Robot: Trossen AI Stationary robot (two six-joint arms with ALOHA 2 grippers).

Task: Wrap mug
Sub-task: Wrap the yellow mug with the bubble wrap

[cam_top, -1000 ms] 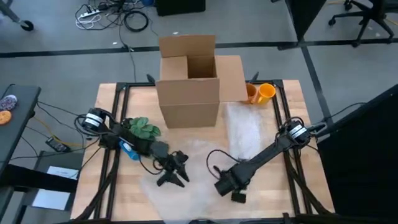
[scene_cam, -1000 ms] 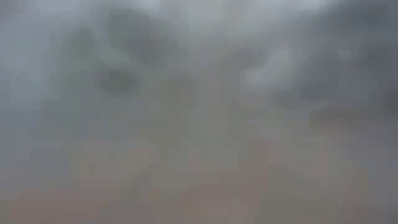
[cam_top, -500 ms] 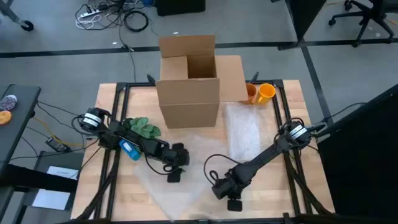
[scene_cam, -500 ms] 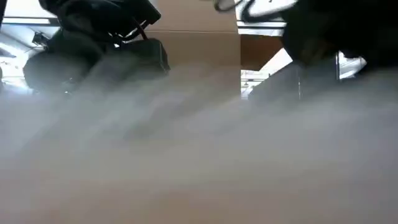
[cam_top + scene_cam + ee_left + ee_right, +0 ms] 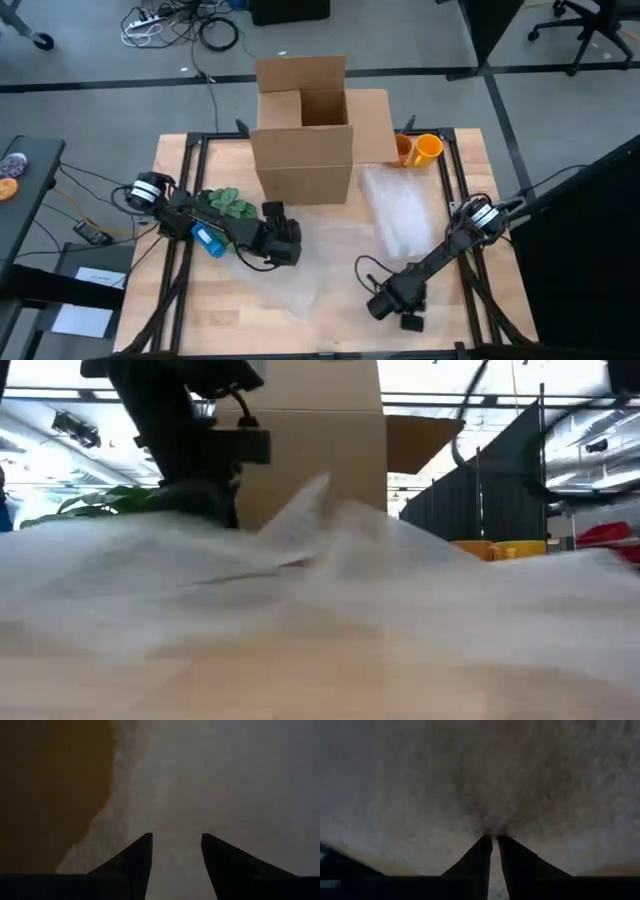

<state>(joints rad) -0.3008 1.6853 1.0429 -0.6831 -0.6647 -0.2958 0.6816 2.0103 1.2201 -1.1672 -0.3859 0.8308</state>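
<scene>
Right gripper (image 5: 392,303) now rightward, pinching bubble wrap (image 5: 400,215) edge.

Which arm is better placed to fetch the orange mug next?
Probably right: the orange mug lies on its side of the table. The right gripper looks pinched on the wrap, though; the left gripper is open.

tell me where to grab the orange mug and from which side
Take the orange mug by its open rim, coming from the right side of the table. It stands upright at the far right corner, mouth facing up, with the cardboard box close on its left blocking that approach. The right claw is nearer, though it looks pinched on the plastic wrap.
</scene>
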